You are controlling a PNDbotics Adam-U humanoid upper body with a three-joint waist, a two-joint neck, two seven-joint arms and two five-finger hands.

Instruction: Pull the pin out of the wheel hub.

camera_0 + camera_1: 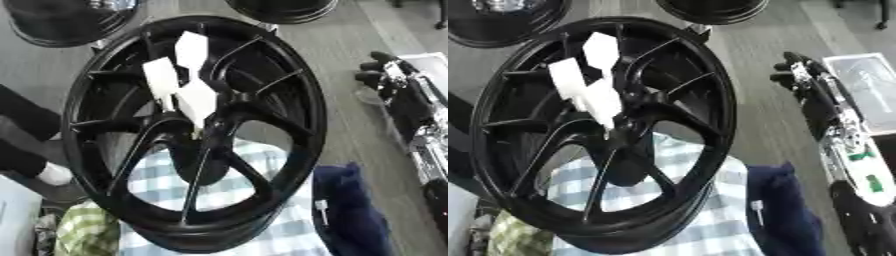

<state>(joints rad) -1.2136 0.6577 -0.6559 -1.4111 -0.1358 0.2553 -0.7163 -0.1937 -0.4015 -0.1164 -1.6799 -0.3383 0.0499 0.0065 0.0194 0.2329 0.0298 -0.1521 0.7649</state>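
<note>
A large black spoked wheel [289, 85] stands tilted in the middle, resting on a blue-and-white checked cloth [258, 197]. At its hub [197, 125] sit three white blocky pieces [194, 97], fanning up and to the left; I cannot make out what they are. My right hand [791, 70] hangs to the right of the wheel at the end of the dark arm [842, 135], apart from the rim and touching nothing. A small white peg-like thing [321, 209] lies on a dark blue cloth [350, 215] at the lower right. My left hand shows in neither view.
Two more black wheels lie on the grey floor at the back, one at the left [61, 22] and one at the middle [280, 10]. A pale tray [872, 82] sits at the right edge. A green checked cloth [83, 230] lies at the lower left.
</note>
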